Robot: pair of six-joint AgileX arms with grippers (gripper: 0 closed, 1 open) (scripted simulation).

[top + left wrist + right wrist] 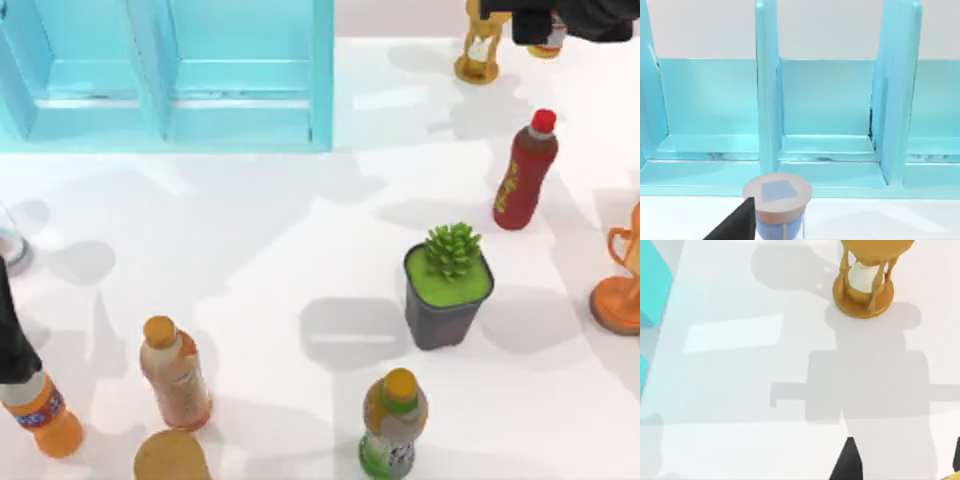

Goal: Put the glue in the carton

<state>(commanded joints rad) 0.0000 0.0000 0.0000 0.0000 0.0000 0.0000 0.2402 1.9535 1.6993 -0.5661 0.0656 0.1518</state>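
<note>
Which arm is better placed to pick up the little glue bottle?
Right. The right gripper hangs just above the glue at the table's far right, by the hourglass. The left arm sits at the left edge, across the table.

stood near a frame edge on the white table (740,390): a golden hourglass (865,282), upright. fell across the tabletop beside its base: a blocky grey shadow. showed at another edge: turquoise carton (652,285) corner, dark right gripper fingers (845,465).
</note>
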